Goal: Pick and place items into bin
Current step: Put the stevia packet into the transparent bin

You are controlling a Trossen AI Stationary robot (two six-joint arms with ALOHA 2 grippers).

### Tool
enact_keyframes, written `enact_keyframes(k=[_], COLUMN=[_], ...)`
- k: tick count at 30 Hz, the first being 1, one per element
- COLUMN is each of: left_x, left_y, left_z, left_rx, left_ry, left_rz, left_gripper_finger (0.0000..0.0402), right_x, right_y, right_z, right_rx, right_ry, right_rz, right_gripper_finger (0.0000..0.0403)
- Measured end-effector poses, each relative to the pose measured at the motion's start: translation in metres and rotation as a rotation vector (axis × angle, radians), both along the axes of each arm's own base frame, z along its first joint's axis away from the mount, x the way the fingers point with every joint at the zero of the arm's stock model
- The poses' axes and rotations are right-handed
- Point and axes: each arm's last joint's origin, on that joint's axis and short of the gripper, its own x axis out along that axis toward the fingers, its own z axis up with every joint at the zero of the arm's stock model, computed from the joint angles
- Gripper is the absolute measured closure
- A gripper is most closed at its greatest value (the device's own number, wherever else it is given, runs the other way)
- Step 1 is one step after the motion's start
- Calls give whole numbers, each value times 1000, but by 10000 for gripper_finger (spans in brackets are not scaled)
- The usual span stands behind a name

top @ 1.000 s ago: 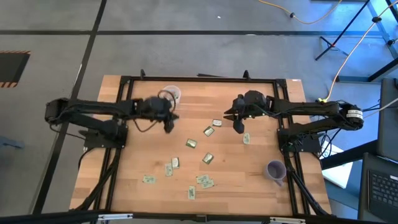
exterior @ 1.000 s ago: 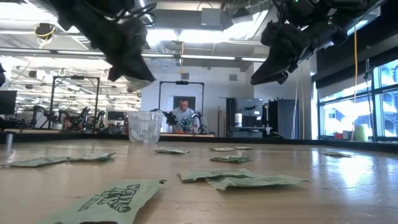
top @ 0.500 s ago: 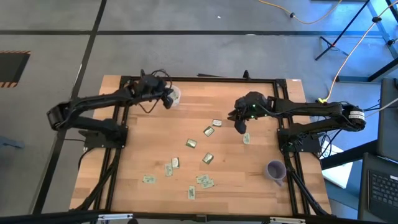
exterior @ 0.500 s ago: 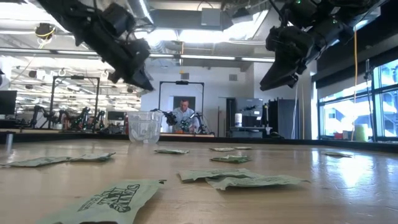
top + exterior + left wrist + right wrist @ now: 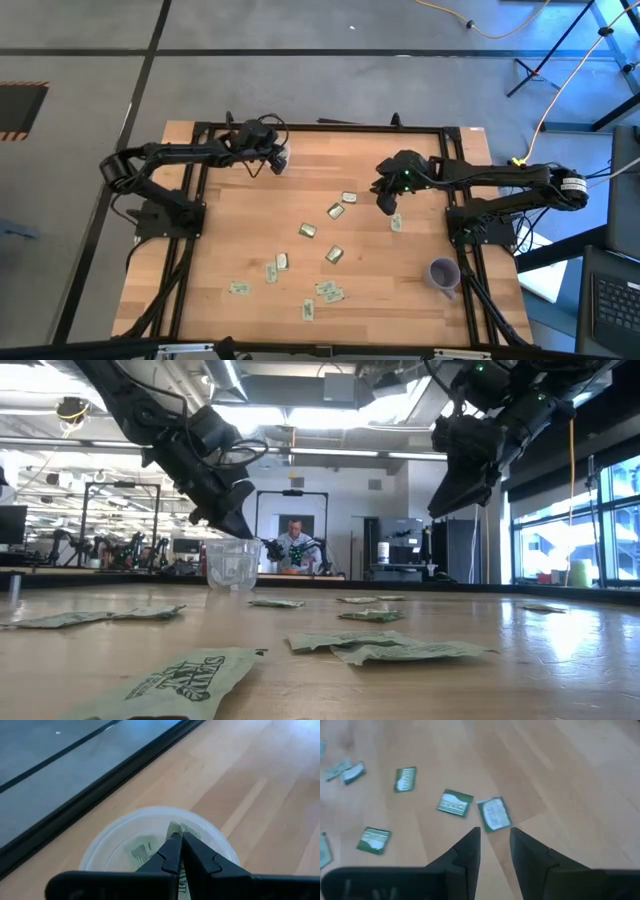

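While the left tool (image 5: 179, 851) hangs right over the mouth of the bin (image 5: 281, 153) at the far left corner of the desk (image 5: 410, 300), its fingers (image 5: 167, 855) are pressed nearly together on a thin packet (image 5: 176, 829) that pokes down inside the rim — I'd say it is about to let go. More printed paper shows through the bin's bottom in the left wrist view, though how many packets lie there I can't make out. Across the desk the right tool (image 5: 494, 851) hovers with its fingers spread and nothing between them, aimed at a green-and-white packet (image 5: 494, 813) lying flat just ahead, with another packet (image 5: 454, 803) right beside it. The remaining items (image 5: 325, 290) are scattered over the middle and near side of the desk, and a purple cup (image 5: 443, 273) stands apart near the right edge. These packets look feather-light, floppy and slick — they lie flush on the wood, so the best hold is likely an edge or a raised corner, pinched firmly. From the low view the bin (image 5: 233, 563) is in plain sight just below the left tool, but whether the packet has cleared the rim is hard to tell there.
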Motion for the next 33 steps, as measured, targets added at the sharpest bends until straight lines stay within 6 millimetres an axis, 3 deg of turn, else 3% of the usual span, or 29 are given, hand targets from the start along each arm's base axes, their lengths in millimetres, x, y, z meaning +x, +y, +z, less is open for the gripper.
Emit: enact_keyframes(k=[5, 12, 22, 27, 33], left_x=[0, 0, -1, -4, -10], left_y=[0, 0, 1, -3, -10], left_z=[0, 0, 1, 16, 48], left_rx=[1, 5, -34, -15, 25], left_ry=[1, 4, -31, -93, -268], left_rz=[0, -2, 23, -4, -53], left_gripper_finger=[385, 372, 324, 320, 320], right_x=[-1, -27, -55, -65, -76], right_y=[5, 18, 25, 28, 32], right_z=[-6, -25, -14, -16, -31], right_rx=[-20, 32, 25, 40, 100], right_ry=[2, -91, -194, -133, 60], right_rz=[3, -45, -26, 45, 77], right_gripper_finger=[294, 294, 294, 294, 294])
